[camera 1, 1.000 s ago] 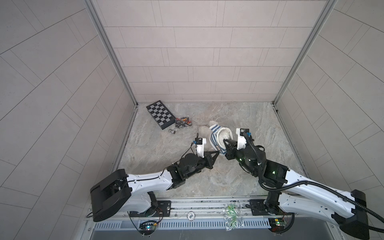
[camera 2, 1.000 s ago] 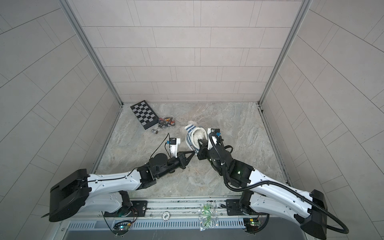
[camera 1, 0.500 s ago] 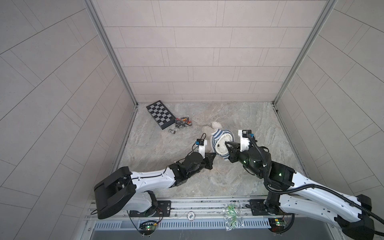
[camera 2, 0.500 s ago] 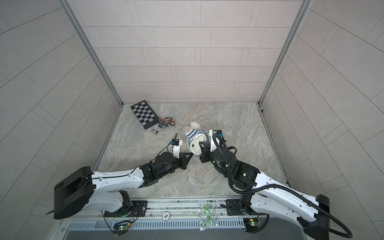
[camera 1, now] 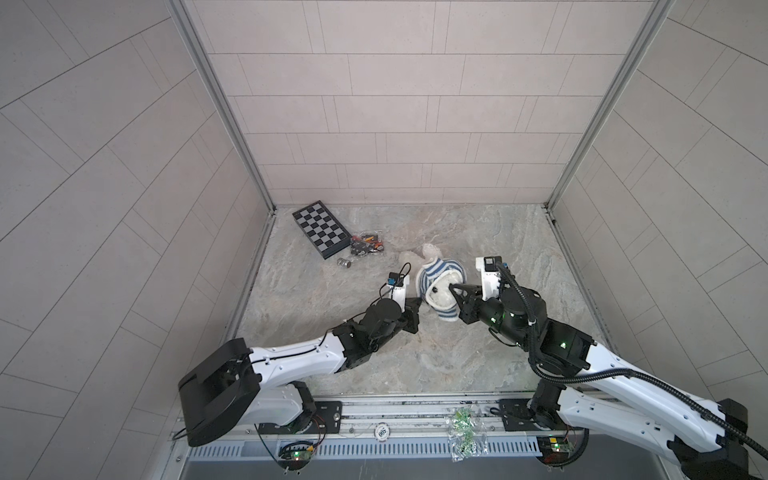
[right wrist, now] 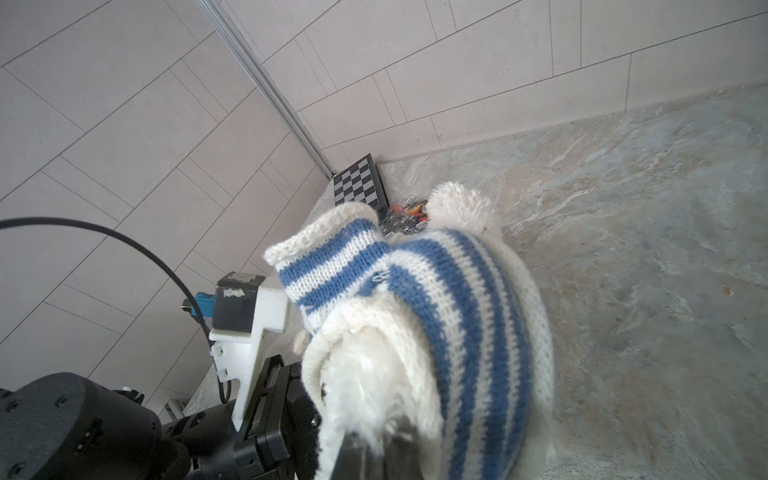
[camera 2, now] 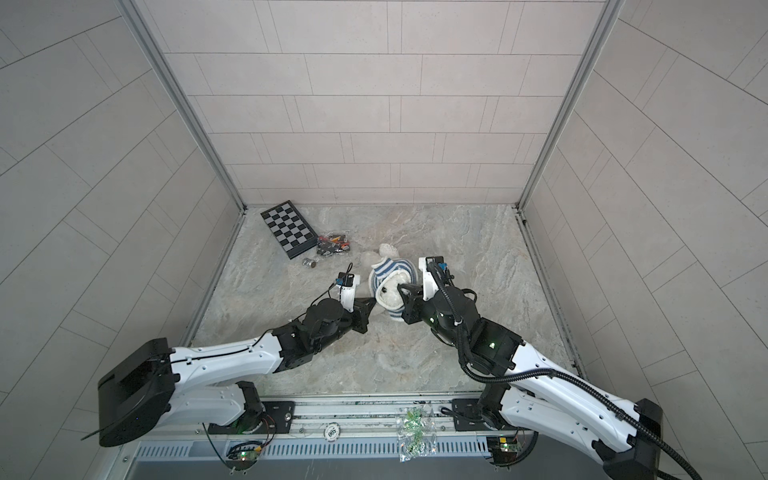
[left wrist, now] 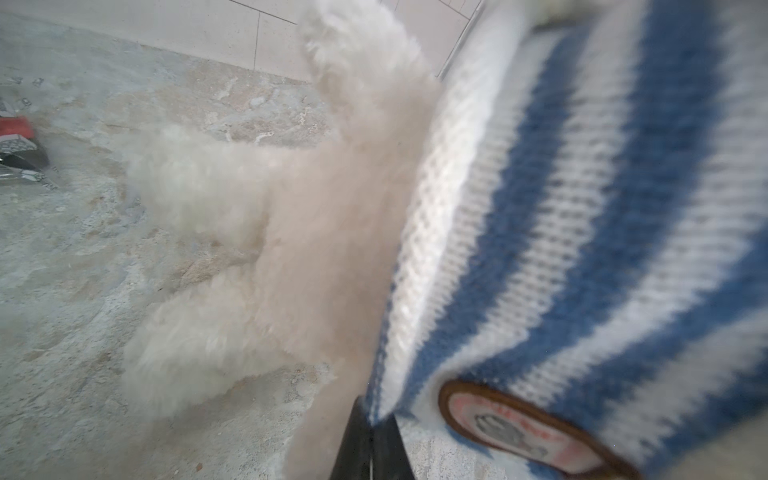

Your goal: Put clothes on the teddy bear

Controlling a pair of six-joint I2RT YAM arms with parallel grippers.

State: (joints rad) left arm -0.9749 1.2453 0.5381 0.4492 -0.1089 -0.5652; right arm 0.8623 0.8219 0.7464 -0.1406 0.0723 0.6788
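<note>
The teddy bear (camera 1: 441, 291) (camera 2: 390, 292) lies mid-floor between both arms, its head inside the blue-and-white striped shirt (camera 1: 432, 272) (camera 2: 388, 269). Its dark-eyed face shows through the neck opening, and one furry limb (camera 1: 430, 250) sticks out at the far side. My left gripper (camera 1: 419, 304) (left wrist: 371, 436) is shut on the shirt (left wrist: 582, 208) at its hem edge, near the round badge (left wrist: 511, 428). The bear's bare fur (left wrist: 291, 208) lies beside the hem. My right gripper (camera 1: 452, 287) (right wrist: 376, 453) is shut on white fur (right wrist: 374, 374) in the shirt's (right wrist: 469, 299) neck opening.
A folded chessboard (camera 1: 321, 228) lies at the back left, with a bag of small parts (camera 1: 365, 245) and a small metal cylinder (camera 1: 344, 262) beside it. A clear plastic bag (camera 1: 461, 432) sits on the front rail. Tiled walls close three sides.
The shirt has gone rounder over the bear's head and the face now shows in the opening. Both grippers have shifted slightly and stay at the shirt.
</note>
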